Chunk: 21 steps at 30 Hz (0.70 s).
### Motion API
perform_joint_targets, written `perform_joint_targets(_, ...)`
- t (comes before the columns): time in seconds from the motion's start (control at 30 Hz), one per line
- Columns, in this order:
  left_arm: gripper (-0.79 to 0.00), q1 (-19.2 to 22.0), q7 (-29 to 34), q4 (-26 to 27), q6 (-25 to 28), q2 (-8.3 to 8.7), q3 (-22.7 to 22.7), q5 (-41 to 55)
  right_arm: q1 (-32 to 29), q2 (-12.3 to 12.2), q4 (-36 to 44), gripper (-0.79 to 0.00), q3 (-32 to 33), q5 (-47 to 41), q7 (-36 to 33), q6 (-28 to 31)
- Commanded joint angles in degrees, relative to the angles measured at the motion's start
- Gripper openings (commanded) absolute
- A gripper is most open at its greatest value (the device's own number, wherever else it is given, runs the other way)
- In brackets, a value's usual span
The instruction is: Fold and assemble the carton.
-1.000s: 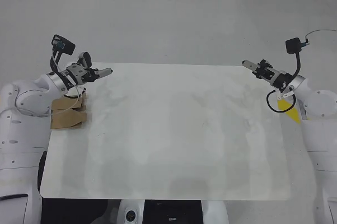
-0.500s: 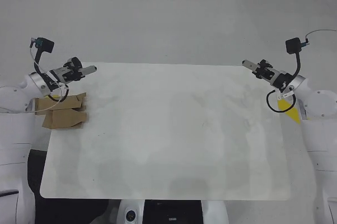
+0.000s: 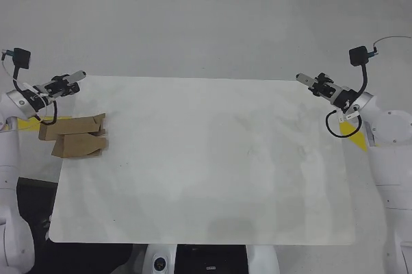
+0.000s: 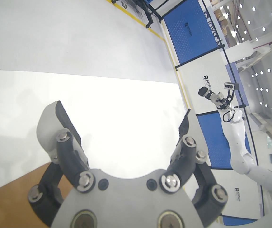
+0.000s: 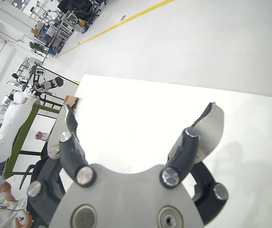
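Carton point(image 3: 74, 135) lies flat at table point(image 3: 213, 164) edge. Left gripper point(image 3: 76, 75) hovers near it, fingers wide, empty (right gripper point(image 3: 302, 77) likewise, well apart). Best: pinch a flap's free edge.

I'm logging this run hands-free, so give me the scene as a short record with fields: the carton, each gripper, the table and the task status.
carton: brown cardboard carton, lying flat and unassembled, straddling the table's left edge
left gripper: left gripper open, empty, by the table's far left corner, apart from the carton
right gripper: right gripper open, empty, by the far right corner
table: white table
task status: neither gripper touches the carton
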<state>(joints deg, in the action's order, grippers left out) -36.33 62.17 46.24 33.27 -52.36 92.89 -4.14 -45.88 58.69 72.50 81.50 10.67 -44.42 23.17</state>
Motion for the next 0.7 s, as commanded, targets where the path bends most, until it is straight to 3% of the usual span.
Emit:
perform_joint_targets(0.0,0.000,1.4,0.2,-2.8,0.3,0.48,0.4,-0.4,0.0,0.0,0.0,0.000,0.0,0.0,0.0,0.0)
perform_joint_targets(0.27,0.000,5.8,-0.5,-12.3,0.1,3.14,3.2,-4.2,0.0,0.0,0.0,0.000,0.0,0.0,0.0,0.0)
perform_joint_targets(0.67,0.000,9.1,-0.8,-21.5,-0.2,7.18,5.5,-8.8,0.0,0.0,0.0,0.000,0.0,0.0,0.0,0.0)
